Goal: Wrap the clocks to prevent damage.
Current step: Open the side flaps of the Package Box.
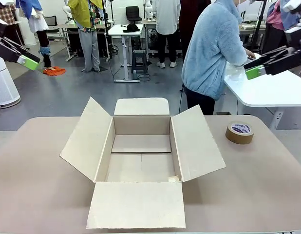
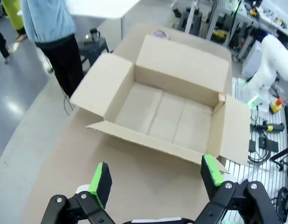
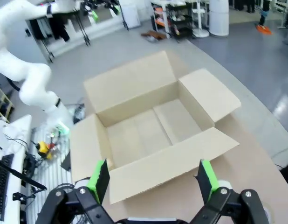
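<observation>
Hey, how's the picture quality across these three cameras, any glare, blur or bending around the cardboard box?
Front view: even, soft light, the cardboard box sharp, only faint shade along its inner walls. Left wrist view: wide-angle bending curves the table edge; pale glare on the floor at left. Right wrist view: slightly soft overall, box edges bowed, floor glare at right.

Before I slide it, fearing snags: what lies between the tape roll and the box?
Bare table from box flap to tape roll, in the front view.
</observation>
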Robot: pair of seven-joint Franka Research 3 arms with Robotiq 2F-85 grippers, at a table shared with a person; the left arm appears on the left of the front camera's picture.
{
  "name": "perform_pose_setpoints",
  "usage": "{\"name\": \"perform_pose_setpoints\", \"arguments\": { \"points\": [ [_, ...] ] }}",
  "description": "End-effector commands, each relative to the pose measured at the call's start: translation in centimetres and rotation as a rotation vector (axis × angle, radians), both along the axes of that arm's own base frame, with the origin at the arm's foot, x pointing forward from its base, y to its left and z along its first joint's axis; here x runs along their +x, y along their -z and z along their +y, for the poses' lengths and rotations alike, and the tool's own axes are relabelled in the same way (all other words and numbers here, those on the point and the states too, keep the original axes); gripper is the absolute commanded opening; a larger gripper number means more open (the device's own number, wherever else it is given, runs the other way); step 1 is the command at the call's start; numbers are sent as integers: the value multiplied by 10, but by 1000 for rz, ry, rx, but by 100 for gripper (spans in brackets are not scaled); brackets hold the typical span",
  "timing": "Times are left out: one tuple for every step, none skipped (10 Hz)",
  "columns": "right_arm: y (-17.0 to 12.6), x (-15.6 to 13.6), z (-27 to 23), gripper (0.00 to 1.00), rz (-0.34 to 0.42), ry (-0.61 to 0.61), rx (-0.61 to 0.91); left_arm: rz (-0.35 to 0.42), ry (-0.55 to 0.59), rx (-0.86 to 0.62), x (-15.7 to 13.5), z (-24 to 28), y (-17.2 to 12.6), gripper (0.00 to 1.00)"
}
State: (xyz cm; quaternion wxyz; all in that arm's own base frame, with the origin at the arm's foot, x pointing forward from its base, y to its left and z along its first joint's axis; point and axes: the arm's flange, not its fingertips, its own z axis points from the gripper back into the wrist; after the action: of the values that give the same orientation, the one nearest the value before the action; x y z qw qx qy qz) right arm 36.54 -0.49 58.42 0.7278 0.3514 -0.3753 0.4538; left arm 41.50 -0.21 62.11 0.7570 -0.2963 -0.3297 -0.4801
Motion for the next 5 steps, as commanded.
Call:
{"name": "perform_pose_setpoints", "arguments": {
  "points": [
    [16, 8, -13, 100, 43, -12, 37, -14, 30, -109, 1, 15, 10, 100],
    [21, 10, -19, 100, 46, -4, 56, -31, 37, -146, 4, 21, 10, 100],
    [24, 11, -23, 100, 53, 6, 64, -38, 31, -159, 3, 27, 12, 100],
    [27, 9, -27, 100, 50, 4, 65, -44, 15, -152, -2, 30, 17, 100],
    [25, 6, -27, 100, 59, 7, 70, -64, -4, -126, -1, 28, 20, 100]
  ]
}}
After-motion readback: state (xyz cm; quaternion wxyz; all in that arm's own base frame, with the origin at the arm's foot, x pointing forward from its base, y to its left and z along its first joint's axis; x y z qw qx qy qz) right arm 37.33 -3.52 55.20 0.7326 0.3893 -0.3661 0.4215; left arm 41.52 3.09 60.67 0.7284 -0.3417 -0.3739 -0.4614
